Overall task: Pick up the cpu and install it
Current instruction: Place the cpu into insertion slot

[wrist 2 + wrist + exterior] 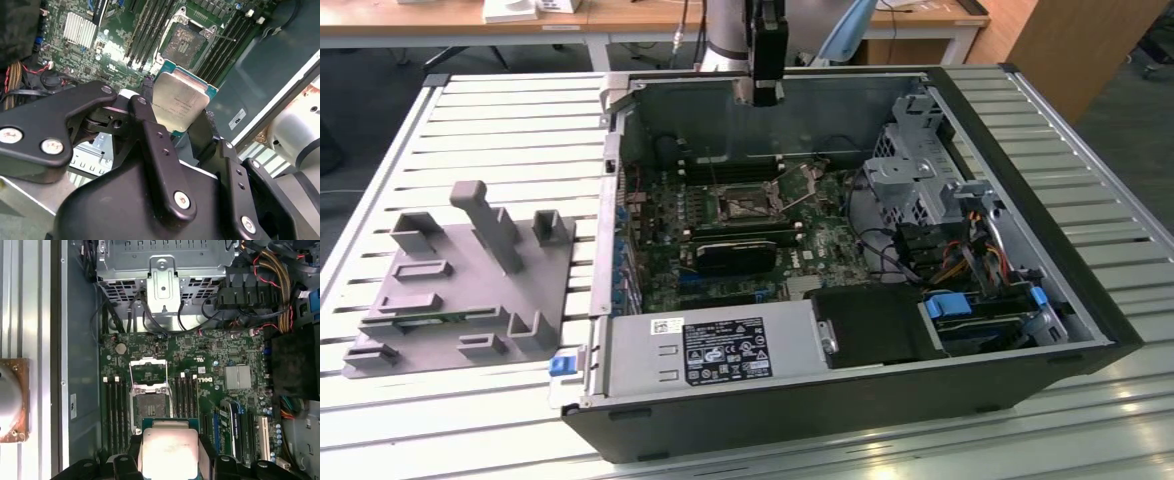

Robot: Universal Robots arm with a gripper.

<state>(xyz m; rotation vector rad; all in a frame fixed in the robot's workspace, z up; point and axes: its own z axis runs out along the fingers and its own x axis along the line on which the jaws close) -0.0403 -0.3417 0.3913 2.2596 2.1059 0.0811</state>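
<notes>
Exterior view: arm (727,30) hangs in from above, claw (759,92) over the far end of the open computer case (854,410), above the motherboard (720,235). Case lies on the slatted table (494,120). Grey tray (460,275) sits on the table toward the exterior view's left, well apart from the claw. Socket (750,205) mid-board.

Second wrist view: gives the grip up close. Black fingers (145,107) pinch the cpu (180,100) by two opposite edges, silvery top toward the camera. Cpu is in the air over the board, not touching it. Socket (182,42) lies beyond it.

First wrist view: looks straight down on the board. Cpu (169,452) clamped in the claw (169,462), near the socket (149,405) but not seated. Metal frame (148,372) of the socket is flipped open. Bundled cables (272,270) at the board's far edge.
</notes>
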